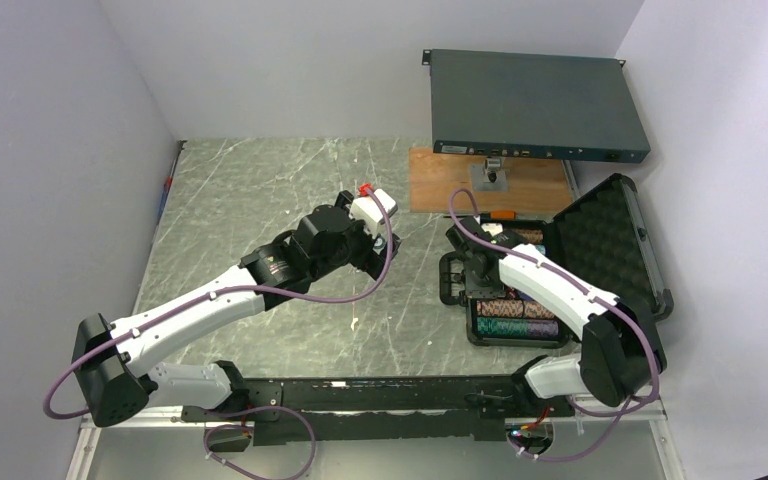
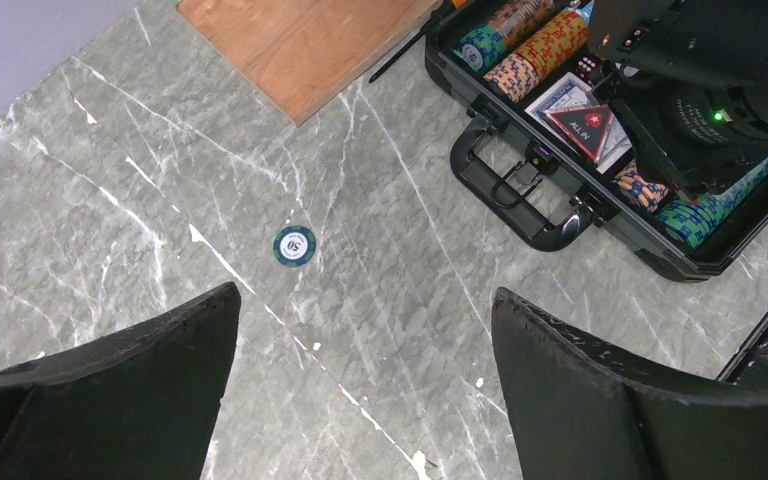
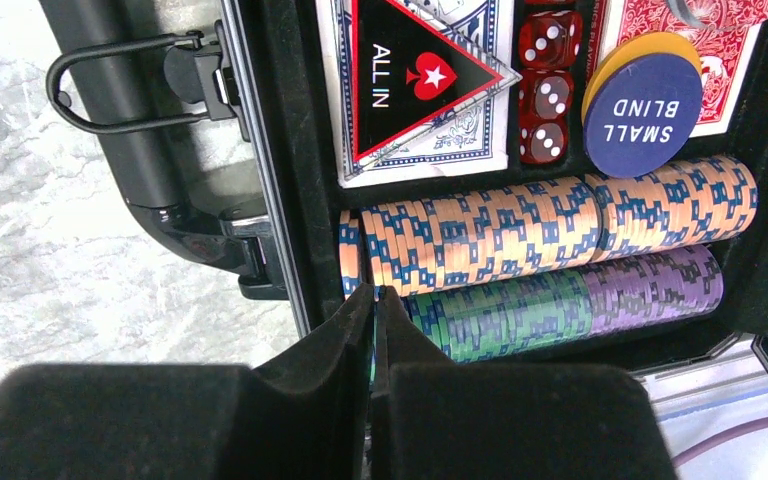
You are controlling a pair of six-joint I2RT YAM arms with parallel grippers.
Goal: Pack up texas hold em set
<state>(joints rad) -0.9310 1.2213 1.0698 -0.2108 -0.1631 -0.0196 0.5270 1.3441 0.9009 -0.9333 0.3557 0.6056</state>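
The texas hold em set's black case (image 1: 472,332) lies open at the right, its foam lid (image 1: 605,245) raised. Inside it are rows of orange chips (image 3: 520,225), green chips (image 3: 500,315) and purple chips (image 3: 650,285), red dice (image 3: 545,85), a red ALL IN triangle (image 3: 410,70) on cards and a blue button (image 3: 645,115). My right gripper (image 3: 374,292) is shut at the left end of the green row, with a thin green chip edge between its fingers. My left gripper (image 2: 365,290) hangs open above the table. A loose green chip (image 2: 294,245) lies beyond it.
A large dark rack-mount box (image 1: 535,105) sits at the back right, partly over a wooden board (image 1: 460,185). The case handle (image 2: 520,215) points toward the table's middle. White walls close in on the left, back and right.
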